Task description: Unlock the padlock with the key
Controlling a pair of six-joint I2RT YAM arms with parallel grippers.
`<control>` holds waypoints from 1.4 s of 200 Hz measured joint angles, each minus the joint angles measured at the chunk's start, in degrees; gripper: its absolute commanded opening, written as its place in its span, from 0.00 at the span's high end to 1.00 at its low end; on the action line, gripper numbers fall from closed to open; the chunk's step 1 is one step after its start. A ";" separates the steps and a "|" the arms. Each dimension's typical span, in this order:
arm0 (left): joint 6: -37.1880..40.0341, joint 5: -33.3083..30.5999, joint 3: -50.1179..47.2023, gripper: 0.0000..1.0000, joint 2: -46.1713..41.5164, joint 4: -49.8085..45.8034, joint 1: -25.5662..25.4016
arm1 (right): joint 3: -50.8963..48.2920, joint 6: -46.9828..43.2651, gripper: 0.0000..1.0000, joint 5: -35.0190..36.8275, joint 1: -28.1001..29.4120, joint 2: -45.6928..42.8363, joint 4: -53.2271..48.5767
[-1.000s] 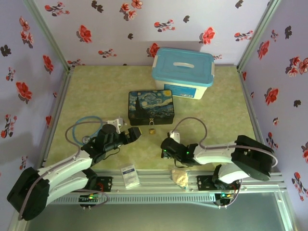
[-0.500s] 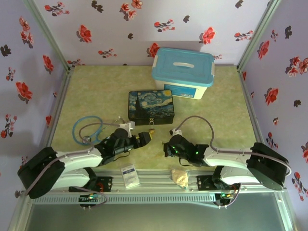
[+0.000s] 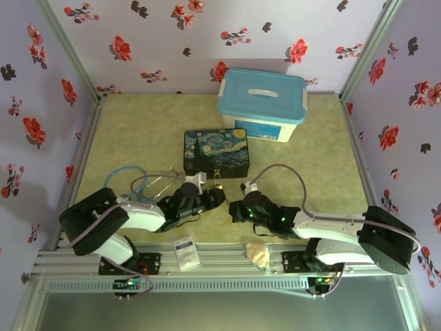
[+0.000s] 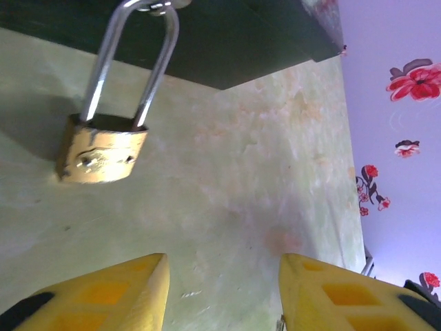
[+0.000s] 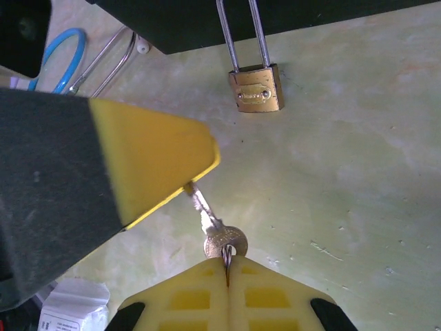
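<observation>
Right gripper (image 5: 226,265) clenched on key (image 5: 224,241) at lower centre, left gripper (image 4: 222,276) parted and empty, padlock (image 5: 256,88) at top centre, shackle shut through box (image 5: 310,10), so apparently key in hand, inserting and turning yet to do.

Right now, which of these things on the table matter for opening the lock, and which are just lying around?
Part of the job:
- padlock, hooked onto the painted box
- key, pinched in the right gripper
- left gripper, jaws apart, facing the padlock

Just lying about:
- blue-lidded tub
- stethoscope
- white packet
- crumpled yellowish lump
</observation>
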 measured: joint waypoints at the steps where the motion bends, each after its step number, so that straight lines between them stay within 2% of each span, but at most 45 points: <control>1: -0.07 0.07 0.11 0.55 0.22 0.28 -0.09 | 0.00 0.00 1.00 0.00 0.02 -0.02 0.00; 9: -0.31 0.24 0.63 0.58 1.22 1.57 -0.52 | 0.00 0.00 1.00 0.00 0.00 -0.09 0.15; 31: -1.20 0.81 1.53 0.75 3.65 4.81 -1.60 | -0.07 0.04 1.00 0.00 0.00 -0.09 0.61; 54: -2.49 1.25 1.51 0.79 6.32 8.81 -1.79 | -0.68 0.28 1.00 0.04 0.00 -0.09 1.05; 66: -3.15 1.27 1.46 0.90 7.76 10.86 -1.79 | -0.81 0.42 1.00 0.11 0.00 -0.09 1.05; 78: -4.02 1.40 1.42 0.96 8.55 12.02 -1.79 | -0.81 0.44 1.00 0.26 0.00 -0.09 1.16; 92: -4.28 1.62 1.40 1.00 8.61 12.85 -1.79 | -0.85 0.48 1.00 0.48 0.00 -0.09 1.18; 107: -4.33 1.66 1.40 1.00 8.61 12.87 -1.77 | -0.85 0.55 1.00 0.74 0.00 -0.09 1.22; 117: -4.33 1.64 1.40 1.00 8.59 12.85 -1.79 | -0.87 0.55 0.83 0.90 0.00 -0.09 1.22; 128: -4.33 1.66 1.40 1.00 8.48 12.85 -1.79 | -0.96 0.70 0.44 0.94 -0.17 -0.26 1.22; 136: -4.33 1.55 1.25 1.00 8.02 12.85 -1.84 | -1.40 0.55 0.26 0.92 -0.48 -0.81 1.44; 146: -4.31 1.03 0.66 1.00 6.67 12.76 -1.84 | -2.64 0.57 0.15 0.42 -1.36 -1.92 2.25; 161: -4.09 0.04 -0.46 1.00 2.99 11.52 -1.84 | -5.88 0.55 0.09 -1.53 -3.45 -4.94 5.77; 185: -3.65 -2.40 -1.55 1.00 -5.31 9.77 -1.84 | -10.54 1.25 0.09 -4.92 -6.54 -10.40 12.83; 217: -3.63 -4.70 -1.62 1.00 -13.35 8.87 -1.70 | -10.99 2.40 0.14 -9.55 -7.13 -12.50 23.91; 232: -3.63 -5.27 -1.62 1.00 -15.08 8.46 -1.66 | -10.99 3.19 0.21 -11.91 -7.19 -11.61 30.47; 243: -3.63 -5.46 -1.57 1.00 -16.09 7.85 -1.66 | -10.95 4.17 0.31 -13.66 -7.41 -10.16 35.63; 280: -3.04 -5.90 -0.26 1.00 -19.74 5.70 -1.66 | -8.55 7.43 0.37 -19.02 -8.17 -2.62 48.17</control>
